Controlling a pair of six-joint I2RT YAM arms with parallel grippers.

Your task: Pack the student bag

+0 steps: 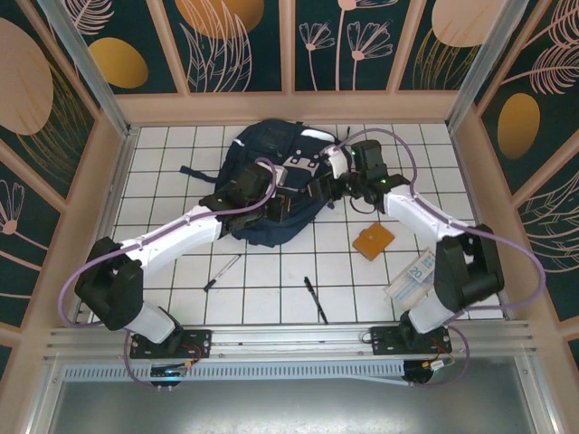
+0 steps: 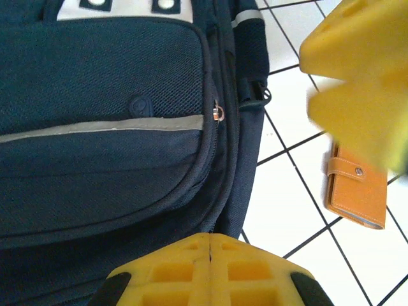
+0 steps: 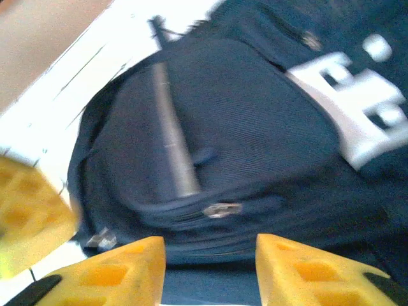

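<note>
- A black pen (image 1: 315, 299) is seen on the tiled table (image 1: 163, 181) nearest the arm bases — a tan wallet (image 1: 373, 241) lies beyond it.
- The left gripper (image 2: 209, 241) is pressed closed, nothing seen between its fingers, at the student bag (image 1: 271, 145).
- The right gripper (image 3: 209, 247) is held parted — nothing grasped — over the bag, which is laid at the table's far middle.

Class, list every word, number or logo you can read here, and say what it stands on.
No text is readable.
White packet with blue print: too small to read.
Grey patch on the student bag: dark dots only, no letters.
</note>
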